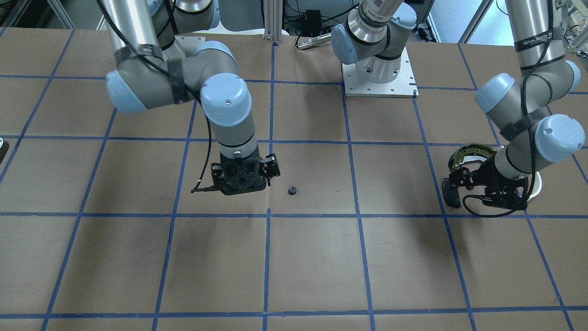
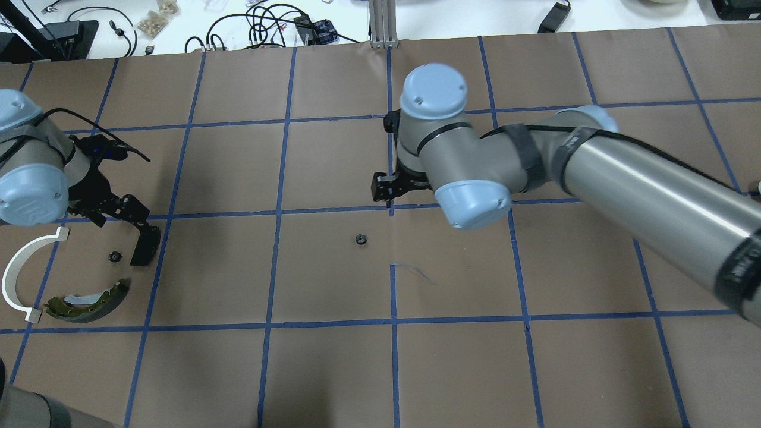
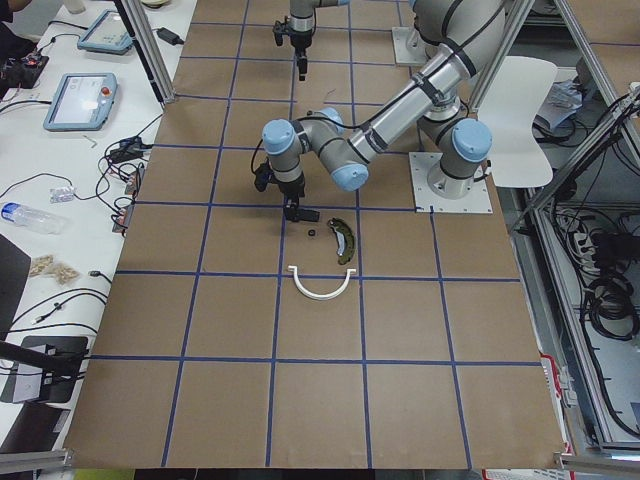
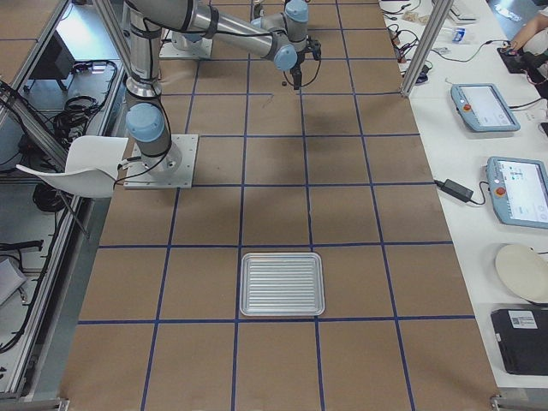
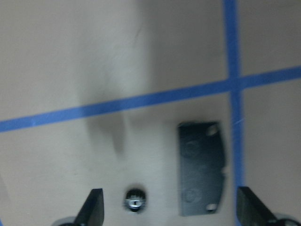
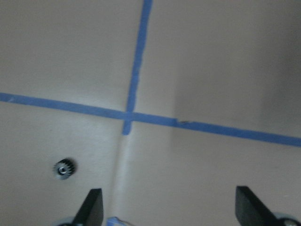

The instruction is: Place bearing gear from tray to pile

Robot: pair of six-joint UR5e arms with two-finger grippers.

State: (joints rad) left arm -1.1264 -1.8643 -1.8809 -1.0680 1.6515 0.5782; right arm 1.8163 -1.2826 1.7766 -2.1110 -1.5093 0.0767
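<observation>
One small black bearing gear (image 2: 360, 239) lies alone on the paper at mid table and also shows in the right wrist view (image 6: 63, 168). A second gear (image 2: 114, 257) lies in the pile next to the black pad (image 2: 145, 244), the olive-gold brake shoe (image 2: 89, 300) and the white arc (image 2: 21, 273). My left gripper (image 2: 122, 217) is open and empty, low over that gear (image 5: 135, 203) and the pad (image 5: 201, 175). My right gripper (image 2: 383, 187) is open and empty, beyond and right of the mid-table gear. The silver tray (image 4: 282, 284) is empty.
The table is brown paper with blue tape grid lines (image 2: 392, 267). The right arm's elbow (image 2: 475, 202) hangs over the table right of the mid-table gear. The left arm's base plate (image 1: 379, 82) is at the table's robot side. Cables and tablets lie beyond the far edge.
</observation>
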